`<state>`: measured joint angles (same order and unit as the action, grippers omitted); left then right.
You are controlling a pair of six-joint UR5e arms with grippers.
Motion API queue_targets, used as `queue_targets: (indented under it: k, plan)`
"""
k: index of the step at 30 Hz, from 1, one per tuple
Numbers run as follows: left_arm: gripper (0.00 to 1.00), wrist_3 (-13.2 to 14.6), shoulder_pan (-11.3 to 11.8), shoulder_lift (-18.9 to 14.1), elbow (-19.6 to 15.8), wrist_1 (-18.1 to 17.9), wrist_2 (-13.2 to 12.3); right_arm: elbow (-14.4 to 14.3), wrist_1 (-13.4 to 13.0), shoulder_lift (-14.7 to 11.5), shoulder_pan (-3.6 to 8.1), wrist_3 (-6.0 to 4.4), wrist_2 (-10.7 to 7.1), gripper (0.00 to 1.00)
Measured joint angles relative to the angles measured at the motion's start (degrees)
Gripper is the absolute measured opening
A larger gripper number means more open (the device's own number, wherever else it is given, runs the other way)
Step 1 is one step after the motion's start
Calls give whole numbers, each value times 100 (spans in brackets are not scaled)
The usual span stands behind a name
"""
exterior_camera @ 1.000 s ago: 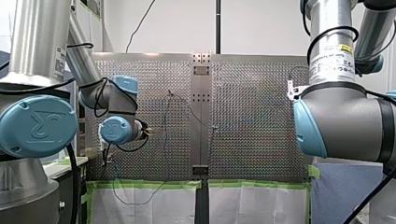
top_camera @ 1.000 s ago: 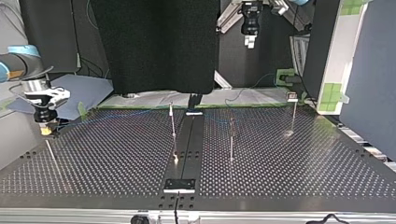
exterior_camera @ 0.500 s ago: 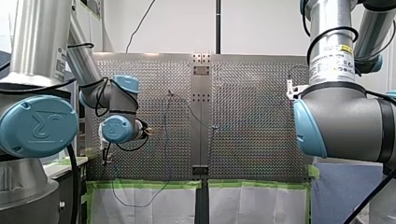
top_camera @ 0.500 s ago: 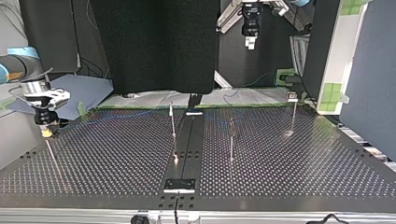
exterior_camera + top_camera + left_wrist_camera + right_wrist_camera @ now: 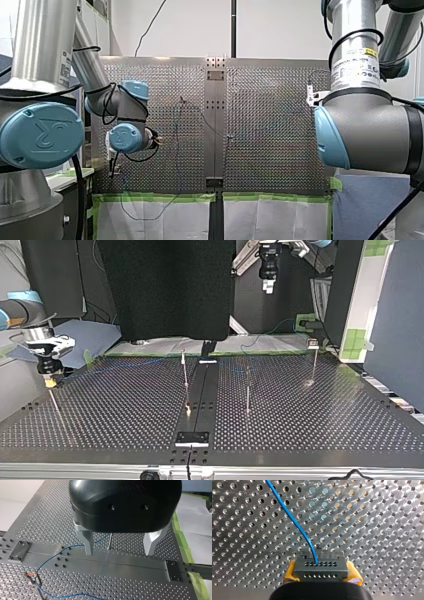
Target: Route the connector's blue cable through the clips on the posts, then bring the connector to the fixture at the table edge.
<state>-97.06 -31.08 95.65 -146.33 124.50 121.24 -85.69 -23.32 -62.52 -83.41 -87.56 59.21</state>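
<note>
In the right wrist view a grey connector (image 5: 320, 566) with rows of small holes sits between yellow pads (image 5: 290, 573), and my right gripper (image 5: 321, 576) is shut on it. The blue cable (image 5: 294, 522) rises out of it over the perforated plate. At the top view's left that gripper (image 5: 48, 381) hangs just above the table beside a thin post (image 5: 54, 402). My left gripper (image 5: 119, 552) is open and empty, with metal fingers (image 5: 87, 541), high over the centre strip. Below it the cable (image 5: 50, 560) runs to a clip on a post (image 5: 32, 577).
Three thin posts (image 5: 185, 372) (image 5: 247, 390) (image 5: 314, 362) stand across the middle of the table. A dark centre strip (image 5: 202, 390) ends at a small plate (image 5: 192, 437) near the top view's front edge. Green tape (image 5: 155, 197) lines the table's edge in the front view.
My right gripper has hardly moved with the connector. The cable slack behind the table has shifted a little. My left gripper has hardly moved.
</note>
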Motion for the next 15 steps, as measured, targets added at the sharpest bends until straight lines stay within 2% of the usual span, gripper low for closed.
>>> queue_targets:
  k: [15]
  plan:
    - [100,4,19,1,7,14,-13,11,-49,61,-11,-12,-71,0]
